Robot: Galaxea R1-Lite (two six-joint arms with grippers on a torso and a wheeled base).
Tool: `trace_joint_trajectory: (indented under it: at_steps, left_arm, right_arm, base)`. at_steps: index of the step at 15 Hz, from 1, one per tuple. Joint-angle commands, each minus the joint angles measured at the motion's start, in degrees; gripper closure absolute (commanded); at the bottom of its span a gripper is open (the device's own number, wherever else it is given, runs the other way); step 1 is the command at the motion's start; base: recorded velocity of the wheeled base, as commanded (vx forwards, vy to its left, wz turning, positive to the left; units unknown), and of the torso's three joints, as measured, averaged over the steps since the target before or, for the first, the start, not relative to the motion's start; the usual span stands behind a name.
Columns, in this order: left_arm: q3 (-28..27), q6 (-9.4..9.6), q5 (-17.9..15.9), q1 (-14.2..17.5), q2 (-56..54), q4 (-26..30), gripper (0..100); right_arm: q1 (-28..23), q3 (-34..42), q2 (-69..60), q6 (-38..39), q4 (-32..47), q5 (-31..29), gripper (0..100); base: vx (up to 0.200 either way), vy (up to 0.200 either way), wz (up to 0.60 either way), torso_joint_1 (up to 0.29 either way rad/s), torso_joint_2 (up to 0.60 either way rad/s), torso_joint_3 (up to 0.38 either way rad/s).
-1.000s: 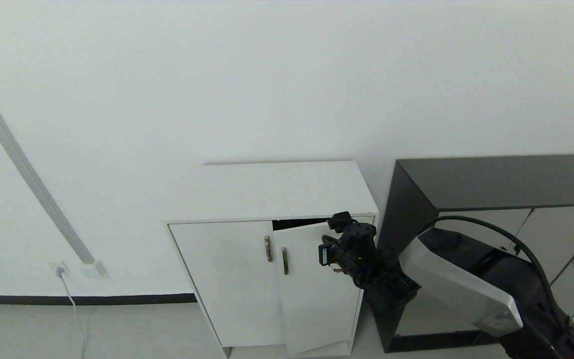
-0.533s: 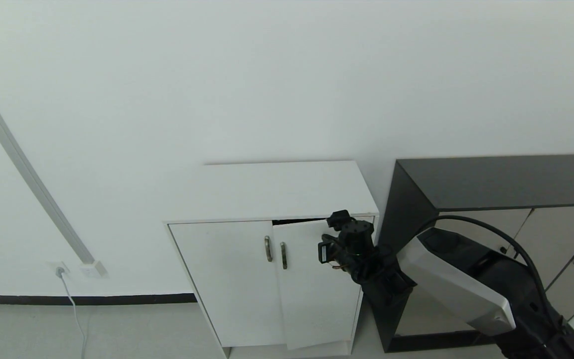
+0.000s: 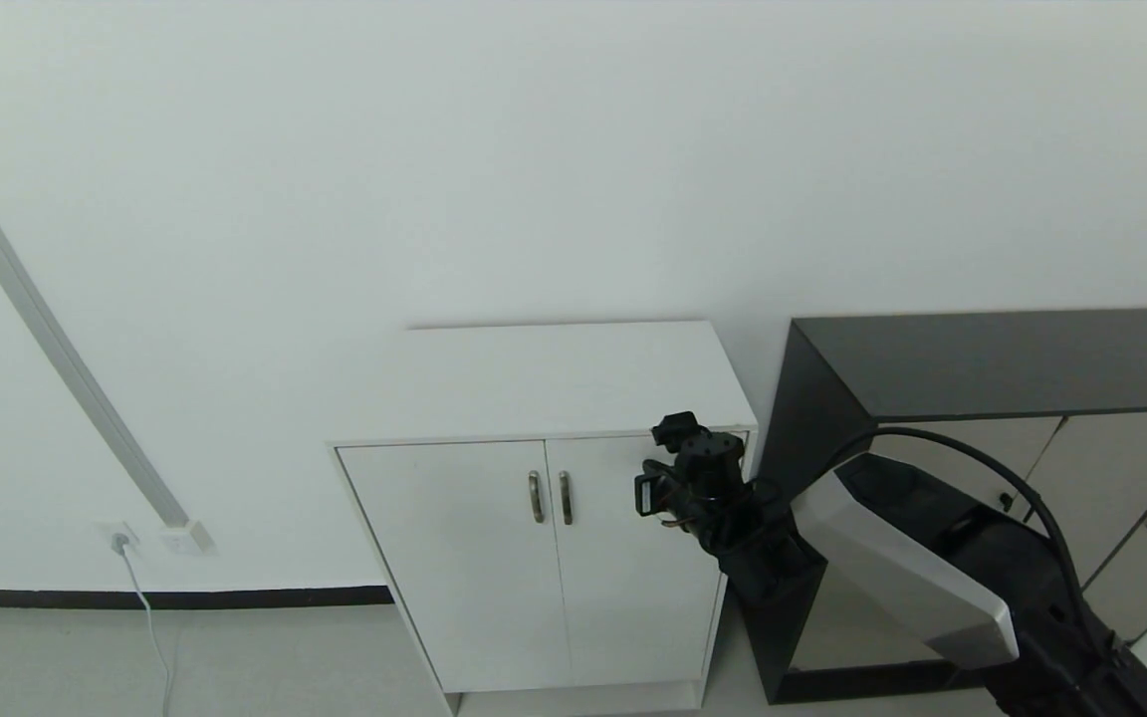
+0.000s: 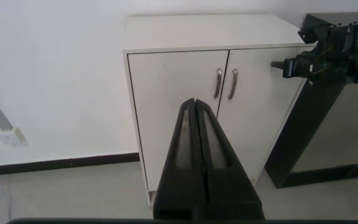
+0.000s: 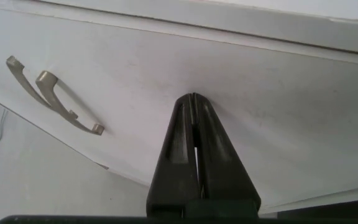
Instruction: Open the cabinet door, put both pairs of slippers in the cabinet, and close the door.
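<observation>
Door-closing step, by my reading.

- The white cabinet (image 3: 554, 378) stands on the floor against the wall, just beside a black cabinet (image 3: 982, 363).
- Both doors sit flush with the frame. The two metal handles (image 4: 224, 83) lie side by side at the centre seam.
- What is inside is hidden, so I cannot tell whether the slippers are in.
- The right pincer (image 5: 193, 102) has its fingers pressed together and pinches nothing. Its tip rests against the upper face of the right door (image 3: 633, 597), about midway across the panel.
- The left pincer (image 4: 194, 102) is also pressed together and empty. It hangs in the air well apart from the cabinet, facing its front.

Handling, judged from the look:
- The door is a thin, stiff board, probably light, and swings on hinges at its outer edge.
- A flat push on its face serves for shutting. Nearer the seam gives better leverage than nearer the hinge.
- To reopen, I would take hold of the handle on that door. It is a slim, smooth metal bow and likely slippery, so I would pinch across its middle and pull straight outward.
</observation>
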Motion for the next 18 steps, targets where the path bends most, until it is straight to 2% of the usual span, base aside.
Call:
trace_joint_trajectory:
  at_steps: [1,8,11,14,18]
  left_arm:
    - [0.01,-0.02,0.00,0.00,-0.01,-0.01,100]
    - [0.01,-0.02,0.00,0.00,-0.01,-0.01,100]
    - [0.01,-0.02,0.00,0.00,0.08,-0.01,100]
    - [0.01,-0.02,0.00,0.00,-0.01,-0.01,100]
    - [0.01,-0.02,0.00,0.00,-0.01,-0.01,100]
  right_arm:
    - [-0.33,-1.50,0.88,-0.05,0.53,-0.06,100]
    - [-0.42,-1.59,0.61,0.03,0.44,-0.24,100]
    - [-0.33,1.93,-1.14,0.03,-0.44,-0.33,100]
    - [-0.33,10.63,-6.33,0.03,-4.30,-0.33,100]
    - [-1.83,29.79,-17.84,0.12,-13.18,-0.42,100]
  base:
    - [0.000,0.000,0.00,0.000,0.00,0.000]
    - [0.000,0.000,0.00,0.000,0.00,0.000]
    - [0.000,0.000,0.00,0.000,0.00,0.000]
    - [0.000,0.000,0.00,0.000,0.00,0.000]
    - [0.000,0.000,0.00,0.000,0.00,0.000]
